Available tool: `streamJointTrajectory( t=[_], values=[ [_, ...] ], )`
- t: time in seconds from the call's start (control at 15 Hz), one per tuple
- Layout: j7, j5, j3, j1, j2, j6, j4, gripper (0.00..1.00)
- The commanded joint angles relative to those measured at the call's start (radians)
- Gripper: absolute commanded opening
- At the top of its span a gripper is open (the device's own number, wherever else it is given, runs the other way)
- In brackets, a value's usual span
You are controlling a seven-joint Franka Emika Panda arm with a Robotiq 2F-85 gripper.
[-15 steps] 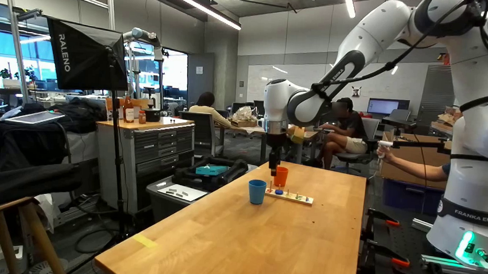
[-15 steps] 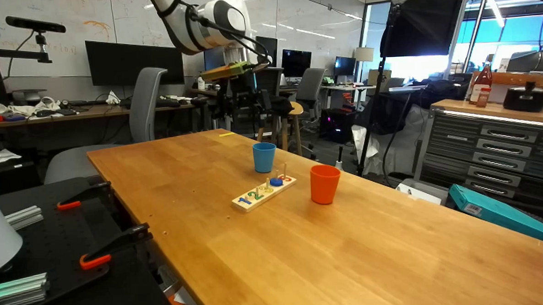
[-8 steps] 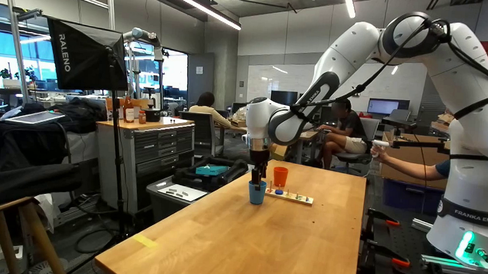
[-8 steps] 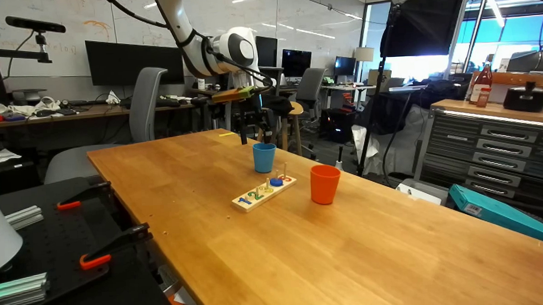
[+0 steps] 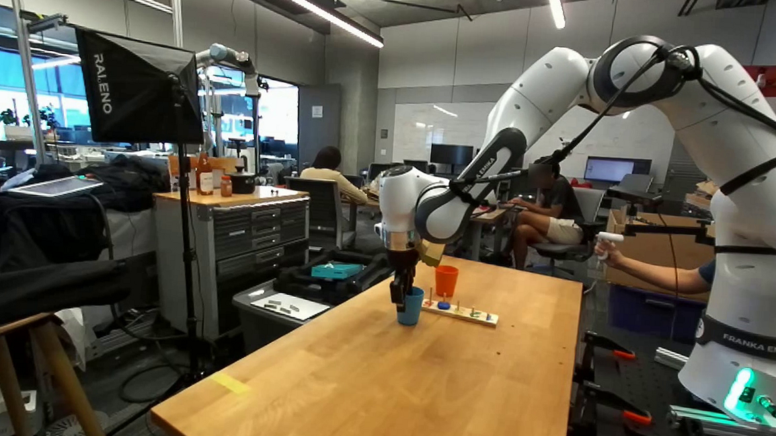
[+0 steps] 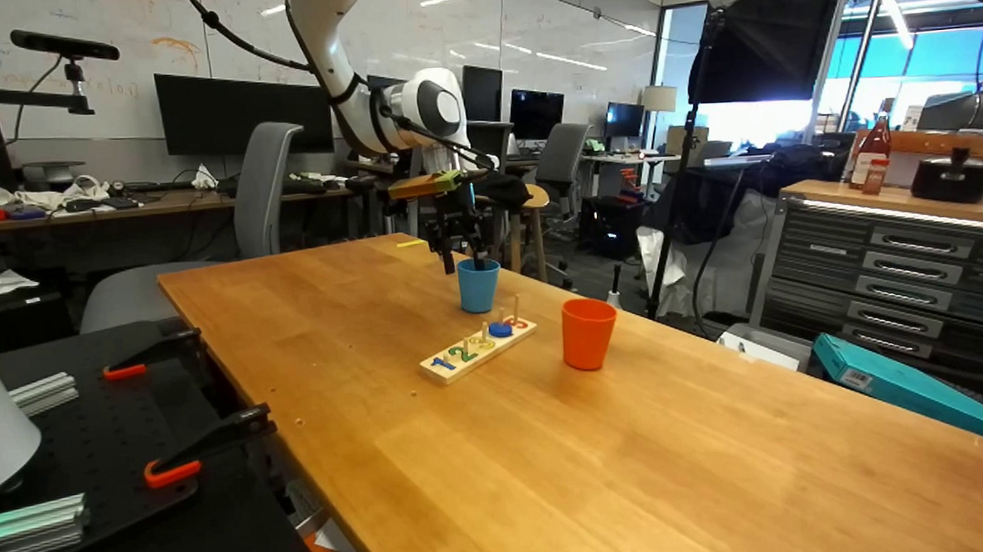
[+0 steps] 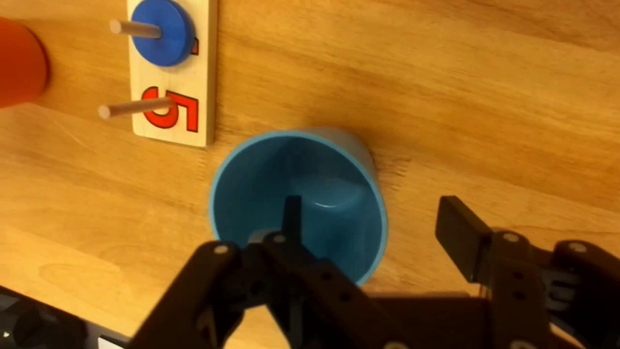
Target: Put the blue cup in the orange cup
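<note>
Blue round plastic cup [image 6: 479, 291]: the spread black hand [image 7: 372, 223] straddles its rim (one finger [image 7: 292, 218] inside), presumably freeing the base for the round red-orange plastic cup [image 6: 589, 334].

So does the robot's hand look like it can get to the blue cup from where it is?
Very likely yes. The hand is open, one jaw at the mouth of the blue cup, the other outside its rim. Nothing shows between jaws and rim, and the board lies off to the side.
</note>
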Motion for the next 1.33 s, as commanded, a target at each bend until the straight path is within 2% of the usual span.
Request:
streamJointTrajectory(
  t=[0.0,0.27,0.4,0.53,0.6,1.0,1.27],
  values=[
    [0.005,0.003,-0.034,0.013,0.038,-0.005,0.039,0.42],
    [0.003,0.003,-0.049,0.006,0.038,-0.008,0.032,0.11],
    [0.003,0.002,-0.057,0.004,0.039,-0.012,0.032,0.03],
    [0.002,0.006,-0.062,-0.001,0.038,-0.017,0.035,0.0],
    [0.002,0.009,-0.064,-0.003,0.036,-0.022,0.038,0.05],
    [0.002,0.008,-0.074,-0.009,-0.064,-0.086,0.072,0.06],
    [0.019,-0.015,-0.125,-0.043,-0.119,-0.156,0.096,0.06]
  ],
)
